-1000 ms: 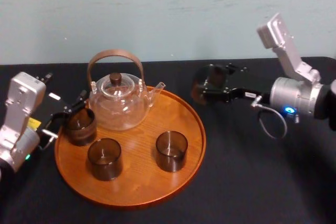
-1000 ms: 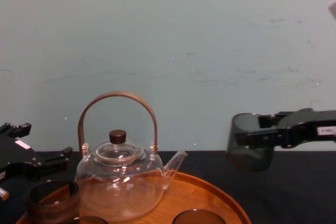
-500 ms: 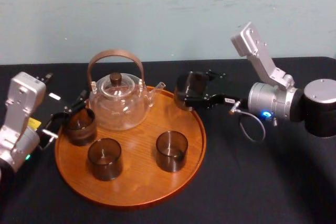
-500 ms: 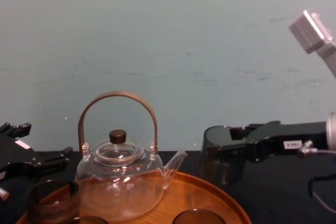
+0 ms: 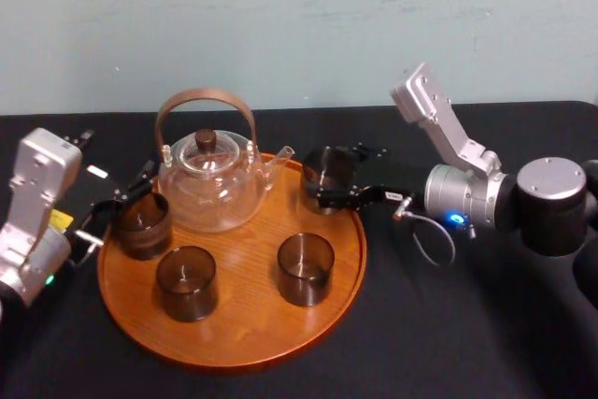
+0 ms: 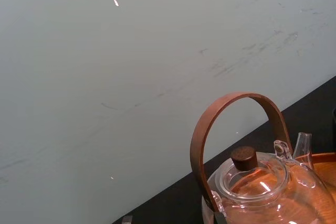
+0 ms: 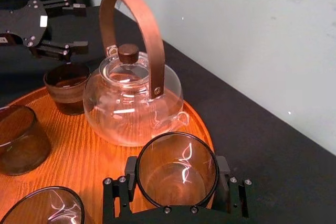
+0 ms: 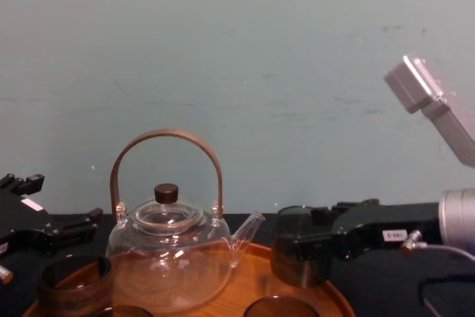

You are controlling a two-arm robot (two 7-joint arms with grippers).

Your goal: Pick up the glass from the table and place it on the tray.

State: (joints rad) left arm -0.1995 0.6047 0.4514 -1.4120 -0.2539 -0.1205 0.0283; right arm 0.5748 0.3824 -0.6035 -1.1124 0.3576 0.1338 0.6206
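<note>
- Head view: your right end effector [image 5: 324, 186] clasped glass [image 5: 327, 165] at tray [image 5: 245, 310] far-right rim, just beside teapot [image 5: 207, 182] spout. Left end effector [image 5: 120, 205] was spread, parked by tray's left edge.
- Left wrist view: teapot handle, wall.
- Right wrist view: placing step, by my judgement. Couldn't tell whether glass base touched wood. Next you'd lower it inside rim, clear of spout, then release.
- Chest view: white label [image 8: 392, 235] on right finger was unreadable.

No writing can be read anywhere. The right claw [image 8: 298, 252] carries a small white label [image 8: 392, 234] whose dark marks are too small to read. The left arm [image 5: 37, 203] has a white tag [image 5: 96, 172] and a yellow sticker [image 5: 61, 220], both unreadable.
</note>
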